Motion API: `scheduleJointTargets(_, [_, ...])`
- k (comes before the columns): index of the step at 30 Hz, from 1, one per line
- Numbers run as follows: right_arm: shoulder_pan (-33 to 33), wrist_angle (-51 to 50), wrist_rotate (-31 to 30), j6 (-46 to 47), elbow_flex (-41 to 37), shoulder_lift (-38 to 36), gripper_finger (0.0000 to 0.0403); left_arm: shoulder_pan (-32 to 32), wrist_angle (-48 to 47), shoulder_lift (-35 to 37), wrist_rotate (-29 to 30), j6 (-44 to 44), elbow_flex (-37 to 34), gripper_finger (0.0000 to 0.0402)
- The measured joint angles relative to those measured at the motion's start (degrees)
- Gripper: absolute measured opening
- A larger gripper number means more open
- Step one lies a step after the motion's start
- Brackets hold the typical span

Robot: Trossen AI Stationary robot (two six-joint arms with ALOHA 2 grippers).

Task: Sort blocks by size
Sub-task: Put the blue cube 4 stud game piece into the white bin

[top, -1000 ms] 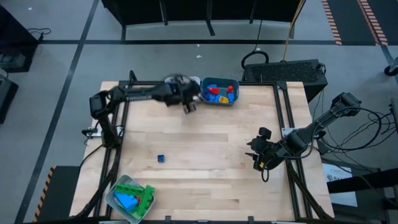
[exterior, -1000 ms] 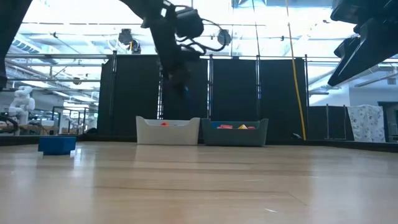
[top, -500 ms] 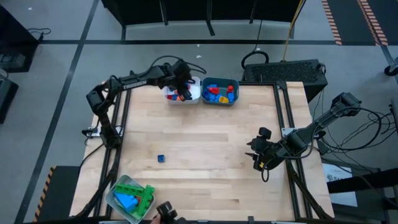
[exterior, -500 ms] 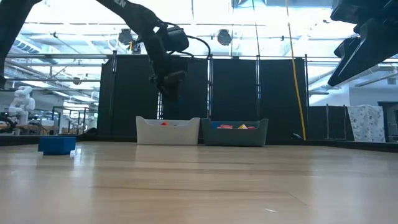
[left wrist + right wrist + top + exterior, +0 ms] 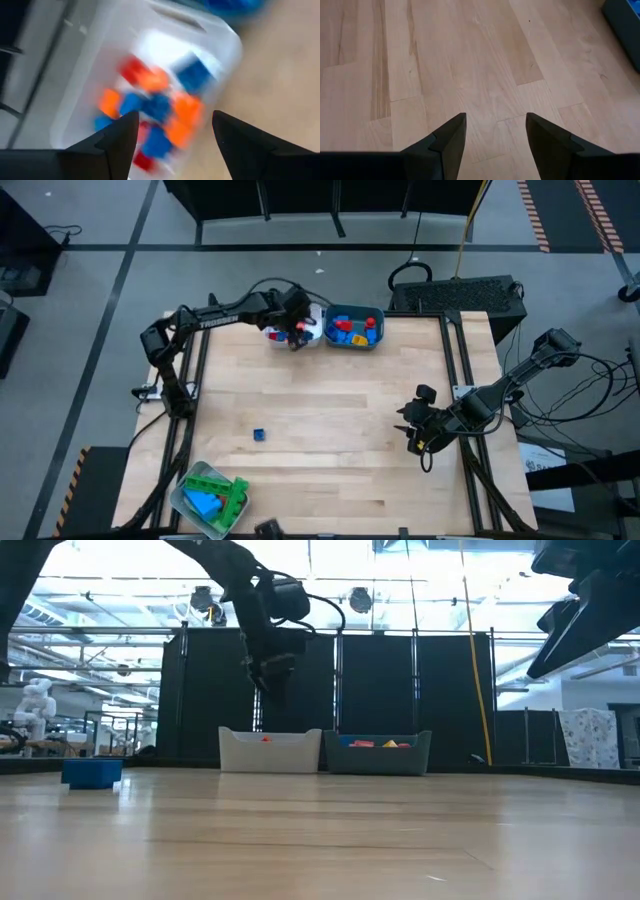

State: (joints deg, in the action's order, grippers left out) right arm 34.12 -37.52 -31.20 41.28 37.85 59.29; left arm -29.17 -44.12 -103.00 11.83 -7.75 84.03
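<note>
left hand: hangs over the white bin at the far edge of the table; in its wrist view the two dark fingers stand apart with nothing between them.
white bin contents: small blocks in red, orange and blue lie heaped inside; the wrist view is smeared, so single pieces are hard to tell apart.
teal bin: just beside the white bin, on its right in the high view, holding blue, red and yellow blocks.
right hand: hovers near the table's right edge, well apart from the bins; fingers spread, empty, bare wood below.
lone blue block: sits by itself on the table, left of centre, nearer the front edge.
clear bin: at the front left corner, with long green bars and a blue piece inside.
low view: the left arm reaches down above the white bin; the lone blue block shows far left.
</note>
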Motion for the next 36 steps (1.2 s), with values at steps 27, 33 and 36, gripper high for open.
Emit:
scheduleJointTargets(27, [0.0,0.0,0.0,0.0,0.0,0.0,0.0192,50.0,-19.2,1.2,6.8,38.0,-15.2,0.0255])
scheduleJointTargets(33, [0.0,0.0,0.0,0.0,0.0,0.0,0.0192,55.8,-17.4,5.8,1.5,40.3,-16.6,0.0255])
scheduleJointTargets(36, [0.0,0.0,0.0,0.0,0.0,0.0,0.0192,57.6,-15.3,7.6,1.6,42.2,-19.5,0.0255])
